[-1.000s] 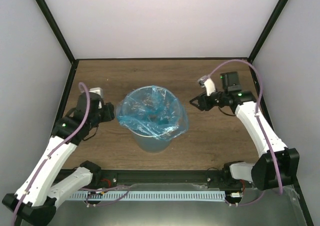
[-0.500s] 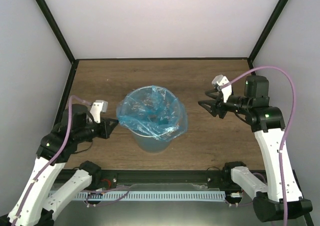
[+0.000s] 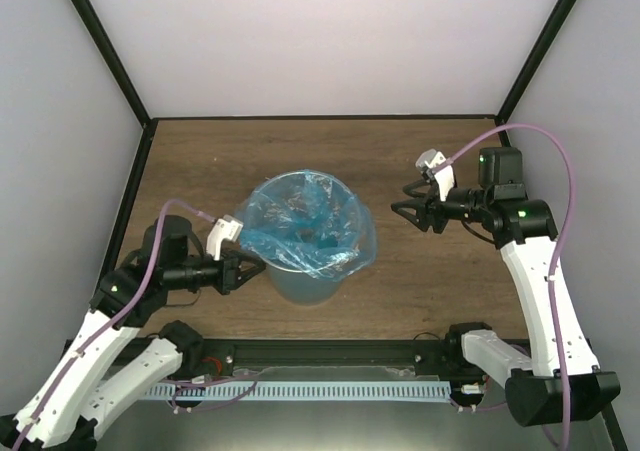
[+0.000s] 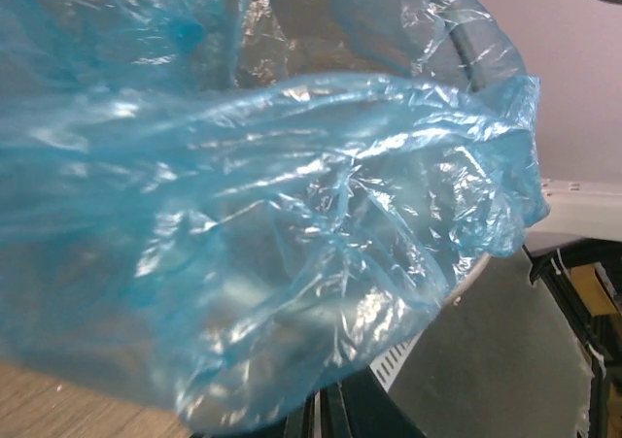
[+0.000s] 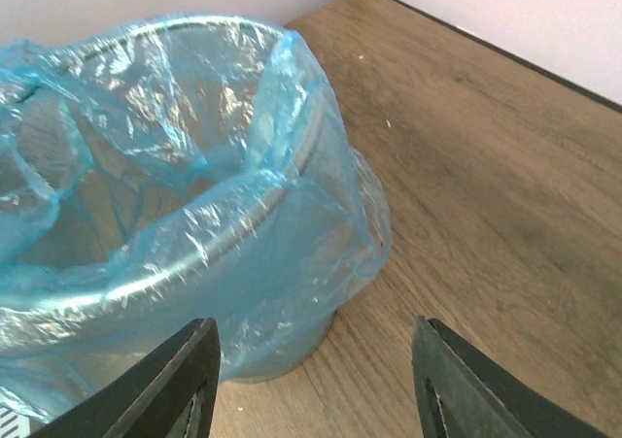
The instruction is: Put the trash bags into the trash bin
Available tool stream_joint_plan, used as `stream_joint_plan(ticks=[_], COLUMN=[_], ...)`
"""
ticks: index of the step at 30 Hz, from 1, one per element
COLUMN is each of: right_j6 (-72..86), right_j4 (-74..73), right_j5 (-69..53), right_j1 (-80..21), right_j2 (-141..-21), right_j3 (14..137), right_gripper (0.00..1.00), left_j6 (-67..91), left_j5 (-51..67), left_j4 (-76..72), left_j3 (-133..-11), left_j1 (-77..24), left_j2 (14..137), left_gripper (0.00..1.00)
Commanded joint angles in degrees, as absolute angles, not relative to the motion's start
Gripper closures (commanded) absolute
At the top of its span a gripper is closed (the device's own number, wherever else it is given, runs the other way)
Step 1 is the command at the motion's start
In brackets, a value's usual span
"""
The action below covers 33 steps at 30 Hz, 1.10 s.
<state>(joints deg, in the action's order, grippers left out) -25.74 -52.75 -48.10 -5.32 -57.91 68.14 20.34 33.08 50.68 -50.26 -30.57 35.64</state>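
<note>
top external: trash bags (image 3: 310, 233) lined the trash bin (image 3: 300, 287), mid worktop (image 3: 200, 161).
right wrist and top external showed the right end effector (image 5: 316, 365) spread wide; left end effector (image 3: 238, 270) sat at the bags, grip unclear.

A: Left arm (image 3: 92, 329)?
B: Elbow bent low, forearm reaching right, roughly level. Left claw (image 3: 250, 269) points right. Jaw is shut.
A: Right arm (image 3: 540, 281)?
B: Upper link raised, wrist turned left. Right claw (image 3: 398, 211) aims left and slightly down, fingers (image 5: 175, 380) spread wide apart.
</note>
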Motion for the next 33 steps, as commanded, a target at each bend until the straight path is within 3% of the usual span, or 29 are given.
stream_joint_plan(ticks=[1, 10, 15, 19, 24, 28, 33], right_j6=[-26.6, -22.4, -21.5, -21.8, -26.3, -31.7, -34.9], right_j4=[-54.9, -53.3, -54.4, -55.2, -56.3, -59.9, -63.1], right_j5=[-52.7, -48.1, -47.0, -44.1, -43.3, -49.0, -51.1], right_j1=[-5.4, -5.3, -5.3, -5.3, -5.3, -5.4, -8.6], right_j2=[-58.1, -59.3, -59.4, -58.9, -57.2, -57.8, -62.6], right_j3=[73.0, 75.0, 77.5, 80.7, 81.9, 82.3, 85.6], right_gripper=[0.44, 0.44, 0.44, 0.42, 0.40, 0.37, 0.33], left_j6=[24.2, 29.6, 28.9, 27.6, 26.7, 26.3, 25.7], left_j5=[32.5, 12.1, 8.6, 7.4, 5.0, 4.3, 3.0], left_j4=[40.3, 12.5, 0.0, -2.1, 4.8, 15.3, 25.9], left_j3=[-46.2, -39.1, -39.5, -42.2, -41.7, -40.5, -41.4], left_j1=[-34.3, -51.8, -53.6, -54.6, -55.5, -55.5, -55.5], left_j2=[36.2, 43.5, 56.3, 62.6, 57.6, 49.4, 41.0], left_gripper=[0.94, 0.95, 0.96, 0.96, 0.94, 0.81, 0.48])
